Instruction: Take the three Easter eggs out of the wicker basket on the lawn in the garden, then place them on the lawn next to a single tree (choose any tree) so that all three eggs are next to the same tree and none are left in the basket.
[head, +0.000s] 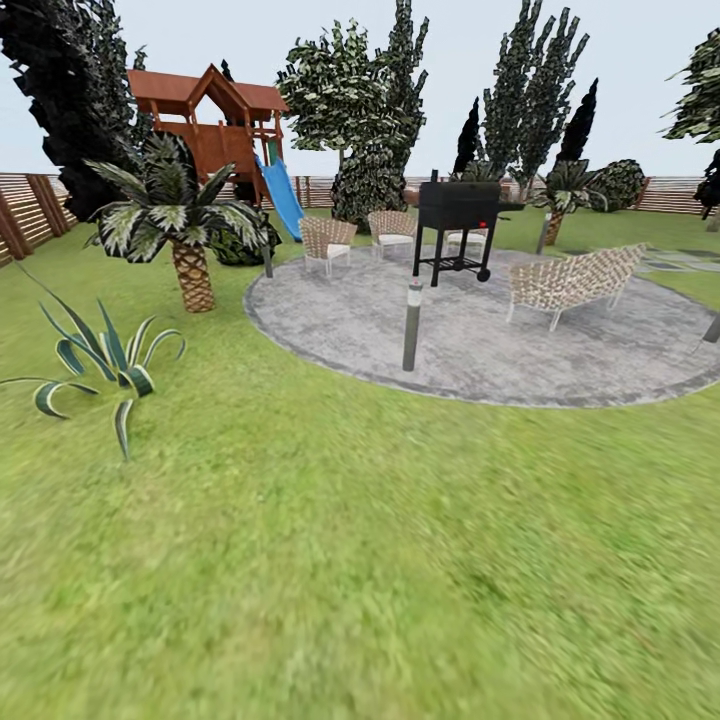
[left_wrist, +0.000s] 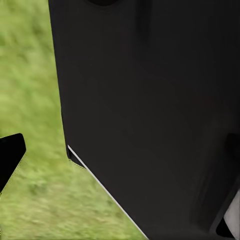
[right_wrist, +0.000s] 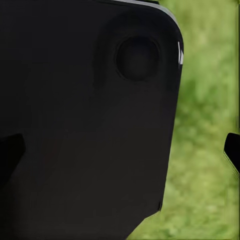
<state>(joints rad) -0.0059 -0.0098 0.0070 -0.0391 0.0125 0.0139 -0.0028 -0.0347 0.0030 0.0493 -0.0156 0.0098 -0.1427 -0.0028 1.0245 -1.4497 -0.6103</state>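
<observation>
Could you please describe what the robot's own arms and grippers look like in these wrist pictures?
The fingertips are plain black with angular ends, over blurred lawn. A large matte black body panel has a rounded corner, a round recess and a thin pale edge line. No cables or markings are visible.

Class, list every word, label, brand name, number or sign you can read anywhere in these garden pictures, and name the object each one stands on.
None: no readable text, number or sign appears in any view.
The black grill on the paved circle bears a small red spot, too small to read as a label.
The wooden playhouse, blue slide and wicker chairs carry no writing.
</observation>
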